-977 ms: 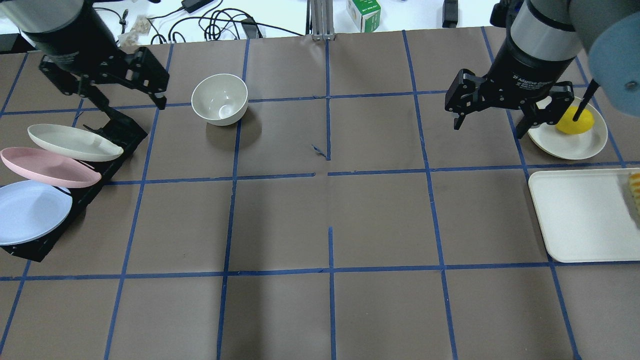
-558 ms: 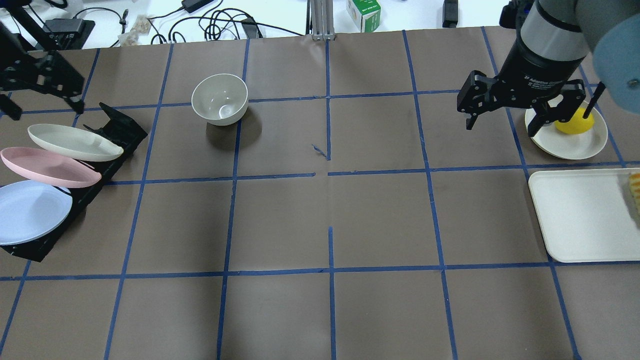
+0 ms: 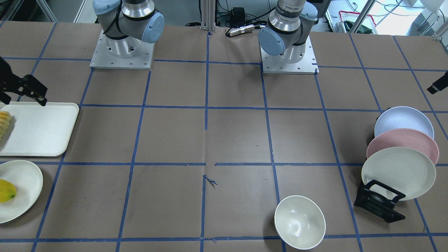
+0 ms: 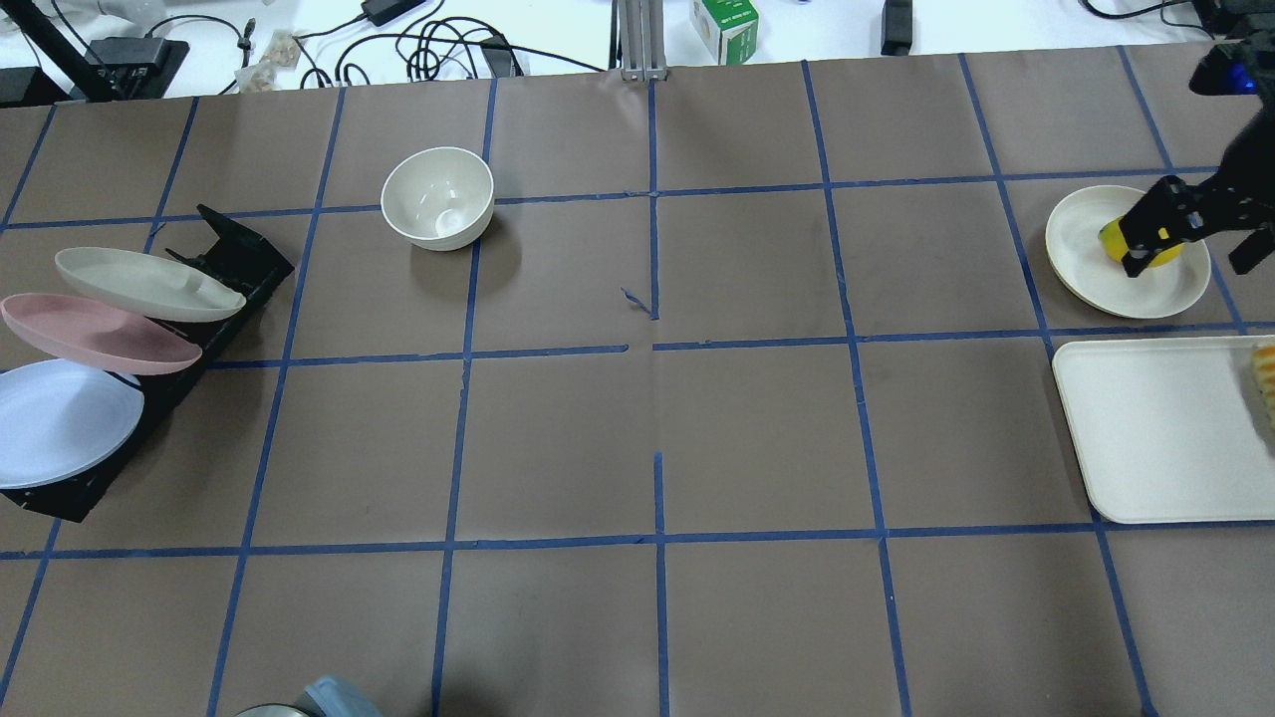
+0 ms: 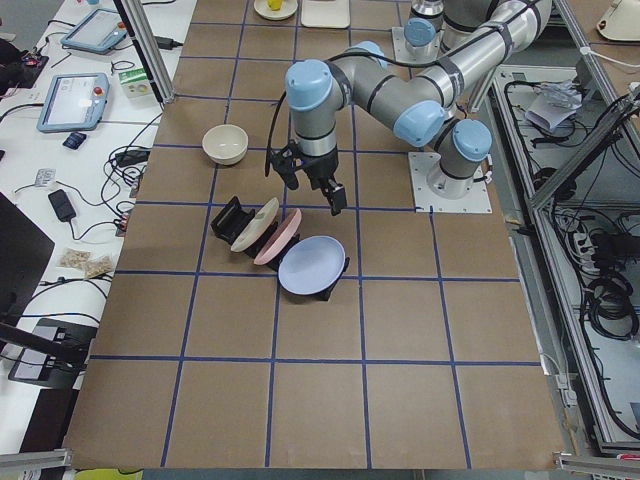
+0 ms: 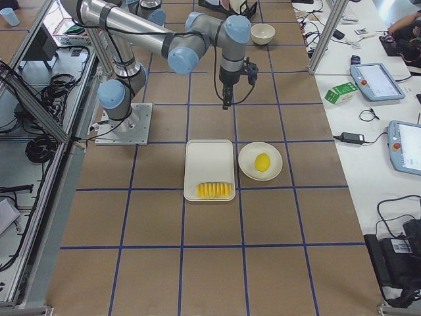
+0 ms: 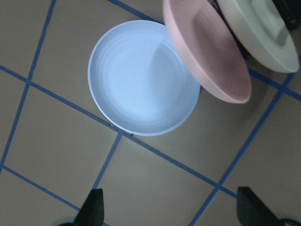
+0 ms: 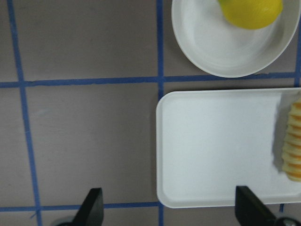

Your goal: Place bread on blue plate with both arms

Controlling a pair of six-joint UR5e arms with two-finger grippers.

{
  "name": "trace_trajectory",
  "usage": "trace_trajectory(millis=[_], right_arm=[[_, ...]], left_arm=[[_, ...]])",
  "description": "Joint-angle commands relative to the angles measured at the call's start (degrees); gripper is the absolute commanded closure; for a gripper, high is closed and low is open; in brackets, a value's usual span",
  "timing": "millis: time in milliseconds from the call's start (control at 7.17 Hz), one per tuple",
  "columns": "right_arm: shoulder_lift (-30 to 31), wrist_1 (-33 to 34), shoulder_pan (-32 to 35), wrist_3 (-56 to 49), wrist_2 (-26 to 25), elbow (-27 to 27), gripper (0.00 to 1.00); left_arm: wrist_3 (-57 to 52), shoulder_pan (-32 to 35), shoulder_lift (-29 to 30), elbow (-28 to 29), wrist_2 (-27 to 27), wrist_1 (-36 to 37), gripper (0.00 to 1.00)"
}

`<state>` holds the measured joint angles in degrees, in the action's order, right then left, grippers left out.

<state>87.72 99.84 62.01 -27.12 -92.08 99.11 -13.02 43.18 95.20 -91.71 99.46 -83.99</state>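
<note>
In the left wrist view we are seeing our left pincer standing released, fingers spread wide, with the round matte pale-blue plate leaning just ahead of it and a pink plate overlapping its rim. In the right wrist view our right pincer is likewise gaping, grasping nothing. The ridged cream-and-orange bread loaf is lying ahead to its right, on a white rectangular tray. Beyond, a smooth yellow fruit is sitting in a round cream dish
</note>
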Motion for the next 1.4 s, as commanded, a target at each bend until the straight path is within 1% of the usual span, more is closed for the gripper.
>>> trace_trajectory(millis=[0,140,279,419,558,698,837,977,1116,1256], right_arm=[[-6.56,7.02,-8.80,-7.50,0.06,1.35,0.00],[-10.34,11.04,-11.36,-7.68,-0.03,1.35,0.00],[-14.11,16.13,-14.08,-9.34,0.06,1.35,0.00],[-17.55,20.18,-15.67,-13.18,-0.03,1.35,0.00],[-19.49,23.96,-16.04,-15.57,-0.29,1.44,0.00],[-20.65,24.43,-17.17,-17.07,-3.34,1.35,0.00],[-22.14,24.53,-18.49,-20.39,-4.85,1.44,0.00],[-22.93,24.61,-19.28,-20.77,-4.95,1.35,0.00],[-23.29,24.53,-19.64,-20.86,-5.12,1.44,0.00],[-24.16,24.53,-19.64,-21.04,-5.21,1.44,0.00]], left_arm=[[-0.42,-6.60,4.36,-4.95,-0.14,10.89,0.01],[-1.64,-7.58,6.21,-6.01,-0.49,14.25,0.01],[-1.66,-8.02,7.97,-6.29,-0.84,14.46,0.02],[-1.74,-8.29,9.90,-6.38,-2.50,14.64,0.02],[-0.96,-8.38,12.01,-5.59,-1.91,14.99,0.05],[-0.78,-8.38,12.81,-6.11,-1.90,14.99,0.14],[-0.43,-8.29,13.69,-5.85,-2.08,14.99,0.15],[-0.43,-8.20,14.31,-6.20,-2.34,14.90,0.20],[-0.51,-8.12,14.66,-6.11,-1.99,14.90,0.29],[-0.43,-8.03,14.75,-6.11,-2.51,14.90,0.41]])
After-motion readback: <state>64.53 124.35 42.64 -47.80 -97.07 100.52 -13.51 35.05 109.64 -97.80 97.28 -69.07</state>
